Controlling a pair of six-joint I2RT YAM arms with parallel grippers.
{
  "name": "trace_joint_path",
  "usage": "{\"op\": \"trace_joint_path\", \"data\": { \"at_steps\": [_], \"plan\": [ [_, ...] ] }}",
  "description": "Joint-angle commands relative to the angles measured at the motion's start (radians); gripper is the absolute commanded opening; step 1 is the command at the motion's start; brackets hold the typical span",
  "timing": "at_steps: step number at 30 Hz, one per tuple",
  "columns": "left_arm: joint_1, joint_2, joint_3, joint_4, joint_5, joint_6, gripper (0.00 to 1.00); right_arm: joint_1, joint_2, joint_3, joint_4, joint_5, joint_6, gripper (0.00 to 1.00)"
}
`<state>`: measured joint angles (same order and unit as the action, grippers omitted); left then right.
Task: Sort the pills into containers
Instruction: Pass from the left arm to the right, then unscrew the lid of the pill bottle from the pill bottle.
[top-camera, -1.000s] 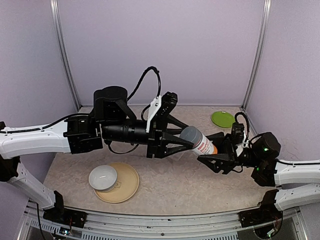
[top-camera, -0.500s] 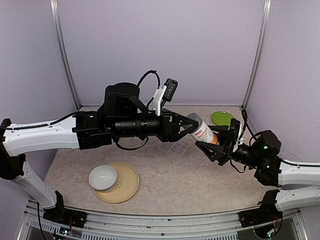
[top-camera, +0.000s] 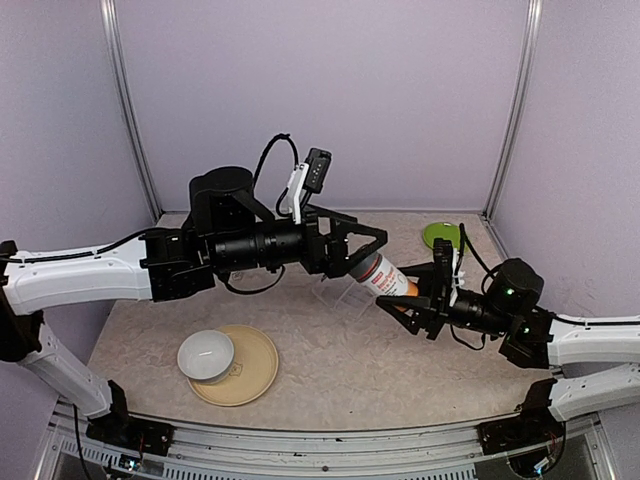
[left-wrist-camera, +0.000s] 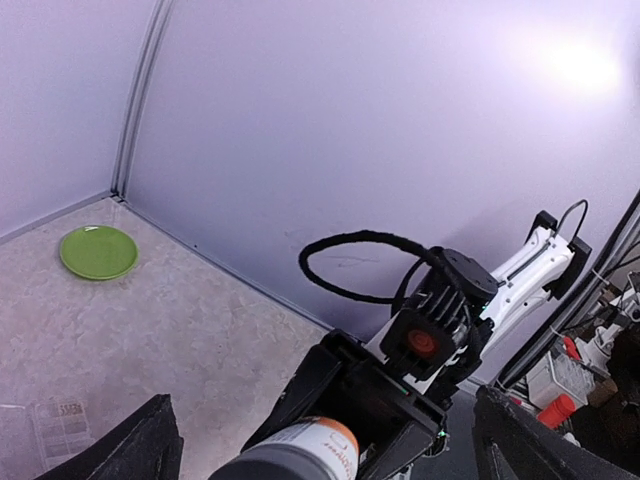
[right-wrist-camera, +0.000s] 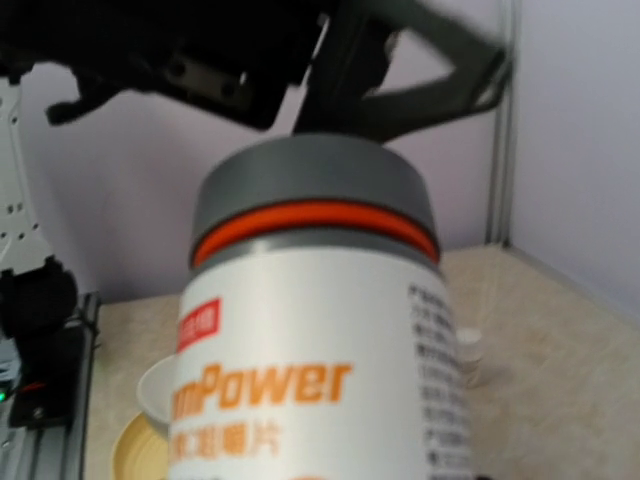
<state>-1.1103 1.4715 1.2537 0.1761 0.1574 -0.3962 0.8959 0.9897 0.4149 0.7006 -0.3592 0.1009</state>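
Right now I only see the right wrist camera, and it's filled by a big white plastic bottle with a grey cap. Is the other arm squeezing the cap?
Observer: No. From above, the left gripper is wide open. The grey cap of the white plastic bottle sits between its jaws, unclamped.
Operator: Where's the box for the pills?
Observer: The small clear plastic pill box lies on the table, below the left gripper.
Operator: Is anything else hiding from me?
Observer: A round green plate sits in the far right corner.
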Motion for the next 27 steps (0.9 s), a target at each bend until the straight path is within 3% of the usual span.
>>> {"op": "trace_joint_path", "data": {
  "at_steps": [1,11,27],
  "plan": [
    [-0.003,0.055,0.027,0.048,0.092,0.025,0.99,0.027,0.051,0.060,0.053,-0.046,0.058,0.13],
    [-0.013,0.076,-0.012,0.116,0.154,0.072,0.99,0.039,0.119,0.096,0.093,-0.100,0.110,0.12],
    [-0.022,0.040,-0.058,0.099,0.150,0.087,0.96,-0.003,-0.008,0.045,0.003,0.208,0.124,0.10]
  ]
}}
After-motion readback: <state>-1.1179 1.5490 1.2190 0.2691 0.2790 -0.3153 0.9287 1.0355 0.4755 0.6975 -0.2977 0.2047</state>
